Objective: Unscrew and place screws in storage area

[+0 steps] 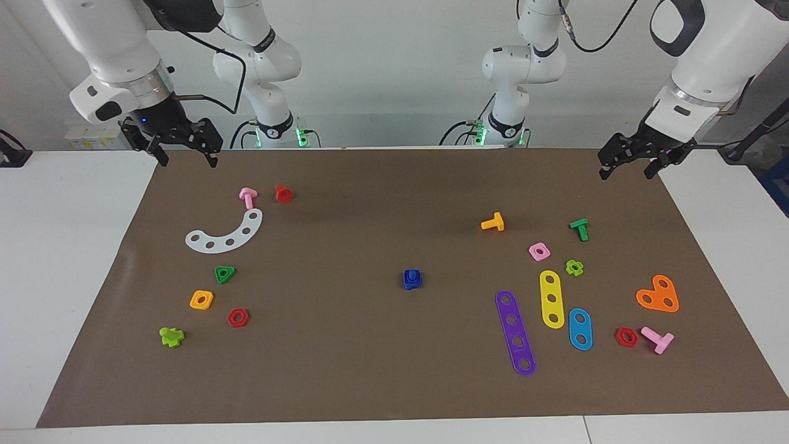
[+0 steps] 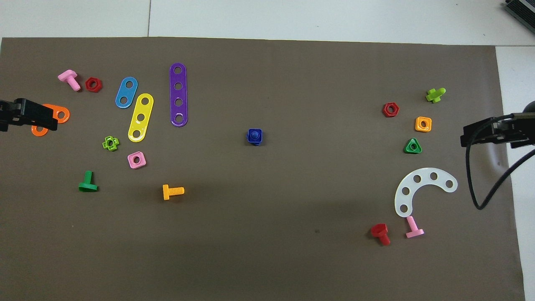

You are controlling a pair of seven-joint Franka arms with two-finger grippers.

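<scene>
We see the right gripper [image 1: 183,151] raised over the middle of the mat's edge at its own end, jaws apart, empty. At mid-mat stands the blue screw [image 1: 412,279], seated in a blue nut, well apart from both grippers. The left gripper [image 1: 629,165] hangs over the mat's edge at its own end, jaws apart, empty.

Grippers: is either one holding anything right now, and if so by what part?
Nothing held. Left gripper and right gripper both hang open and empty near the middle of the mat's opposite side edges. The blue screw sits untouched mid-mat.
</scene>
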